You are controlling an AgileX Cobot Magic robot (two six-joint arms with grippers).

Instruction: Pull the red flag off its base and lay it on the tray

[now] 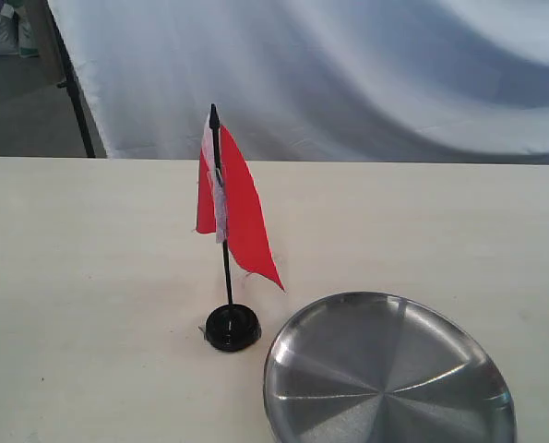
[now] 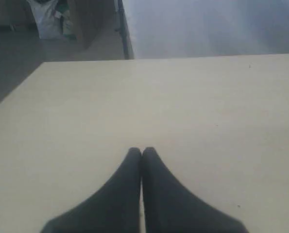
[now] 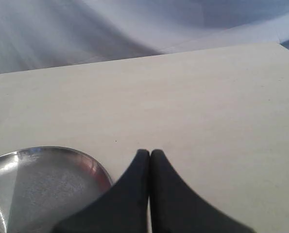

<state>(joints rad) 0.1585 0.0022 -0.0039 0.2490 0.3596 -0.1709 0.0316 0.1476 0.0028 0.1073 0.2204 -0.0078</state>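
Beside the tray (image 1: pixel 385 369), the red flag (image 1: pixel 242 212) stands in the base (image 1: pixel 232 328); left claw (image 2: pixel 142 151), right claw (image 3: pixel 150 153) both together.

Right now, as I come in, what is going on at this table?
Nothing is being handled yet. The red flag stands upright in its base on the table, just beside the tray, so the pull has not begun. The left pincer is closed on nothing above bare tabletop. The right pincer is closed too, and its wrist view shows the tray's rim close by. Neither arm shows in the exterior view.
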